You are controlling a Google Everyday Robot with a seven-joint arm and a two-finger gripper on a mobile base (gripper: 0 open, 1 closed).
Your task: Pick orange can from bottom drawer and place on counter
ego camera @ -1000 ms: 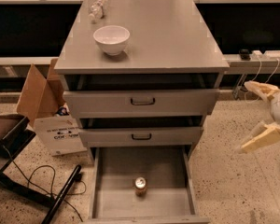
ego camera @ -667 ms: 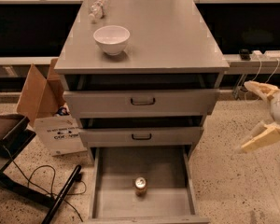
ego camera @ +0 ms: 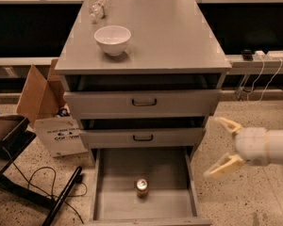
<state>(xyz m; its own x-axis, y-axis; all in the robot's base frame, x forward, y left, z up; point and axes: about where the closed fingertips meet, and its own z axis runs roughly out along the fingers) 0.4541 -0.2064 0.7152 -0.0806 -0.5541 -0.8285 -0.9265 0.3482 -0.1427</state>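
Standing upright in the bottom drawer (ego camera: 155, 166): orange can (ego camera: 141, 187), axis vertical, left of and below the tool (ego camera: 222, 146), spread wide, empty.

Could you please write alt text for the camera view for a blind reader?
An orange can stands upright in the open bottom drawer of a grey cabinet. The robot's open gripper hovers outside the drawer, at the picture's right; a white bowl sits on the counter.
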